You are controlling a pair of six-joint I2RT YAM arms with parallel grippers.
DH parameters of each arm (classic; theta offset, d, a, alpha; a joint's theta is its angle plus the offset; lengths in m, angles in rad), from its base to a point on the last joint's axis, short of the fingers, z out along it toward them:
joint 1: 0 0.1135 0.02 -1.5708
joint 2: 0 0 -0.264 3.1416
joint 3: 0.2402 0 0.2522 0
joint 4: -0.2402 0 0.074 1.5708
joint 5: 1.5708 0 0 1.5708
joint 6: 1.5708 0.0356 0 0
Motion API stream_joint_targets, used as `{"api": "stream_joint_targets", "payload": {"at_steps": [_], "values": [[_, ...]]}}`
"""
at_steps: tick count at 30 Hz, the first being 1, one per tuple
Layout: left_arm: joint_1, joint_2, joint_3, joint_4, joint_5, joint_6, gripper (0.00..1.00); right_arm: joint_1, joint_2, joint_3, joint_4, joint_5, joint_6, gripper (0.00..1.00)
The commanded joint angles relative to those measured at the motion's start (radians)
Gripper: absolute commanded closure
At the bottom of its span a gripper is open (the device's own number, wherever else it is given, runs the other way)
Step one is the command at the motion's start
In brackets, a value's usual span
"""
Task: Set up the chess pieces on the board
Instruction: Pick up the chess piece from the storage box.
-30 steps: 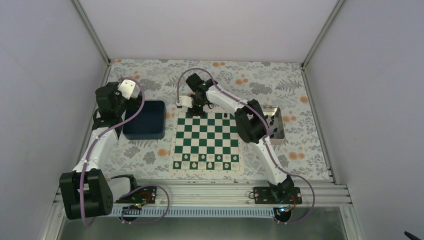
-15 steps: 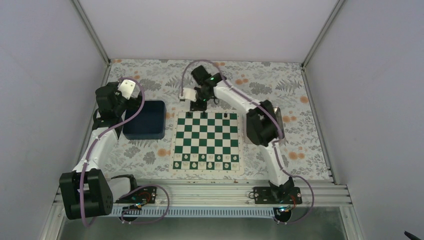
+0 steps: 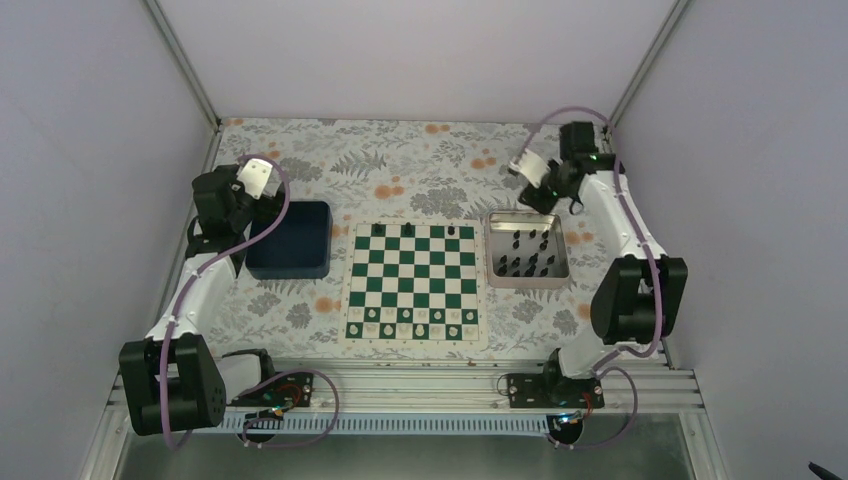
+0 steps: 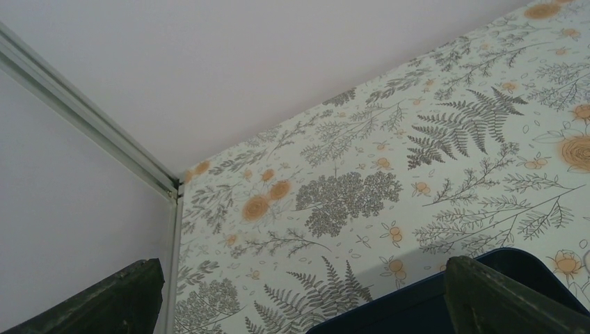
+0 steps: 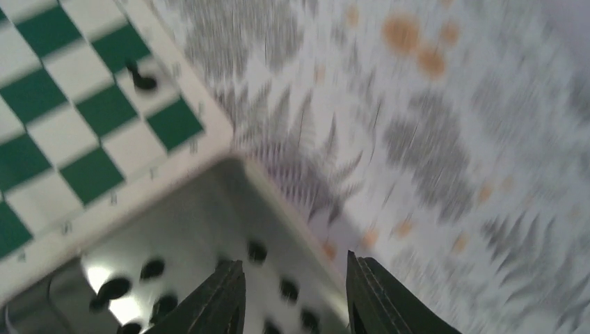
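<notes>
The green and white board (image 3: pixel 412 283) lies mid-table. Three black chess pieces (image 3: pixel 408 230) stand apart along its far row. Small white pieces fill its two near rows. My right gripper (image 3: pixel 541 197) hovers above the far edge of the silver tray (image 3: pixel 487 250). It is open, with nothing between its fingers. In the blurred right wrist view that gripper (image 5: pixel 293 261) looks down on several black pieces (image 5: pixel 153 268) in the tray (image 5: pixel 195 223). One black piece (image 5: pixel 142 80) stands near the board's (image 5: pixel 69 125) corner. My left gripper (image 3: pixel 268 207) stays wide open and empty beside the bin.
A dark blue bin (image 3: pixel 290 240) sits left of the board, and its rim (image 4: pixel 417 306) shows between the left gripper (image 4: pixel 303 263) fingers. White walls with metal corner posts close in the floral table cover on three sides.
My right arm swung from the board's far row rightward to above the tray. It opened and left a black piece on that row. The left arm has not moved.
</notes>
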Motion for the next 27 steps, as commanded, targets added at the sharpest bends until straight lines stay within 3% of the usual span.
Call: {"api": "stream_joint_targets", "payload": {"at_steps": [1, 6, 11, 27], "values": [[0.004, 0.010, 0.012, 0.017, 0.025, -0.006, 0.00, -0.098, -0.095, -0.166, -0.009, 0.012, -0.073, 0.62], [0.003, 0.015, 0.015, 0.009, 0.024, -0.007, 0.00, -0.133, -0.170, -0.361, 0.046, 0.054, -0.084, 0.65], [0.003, 0.020, 0.019, 0.004, 0.028, -0.012, 0.00, -0.173, -0.174, -0.442, 0.102, 0.064, -0.065, 0.69], [0.003, 0.018, 0.018, 0.001, 0.020, -0.015, 0.00, -0.261, -0.042, -0.454, 0.215, 0.100, -0.056, 0.74]]}}
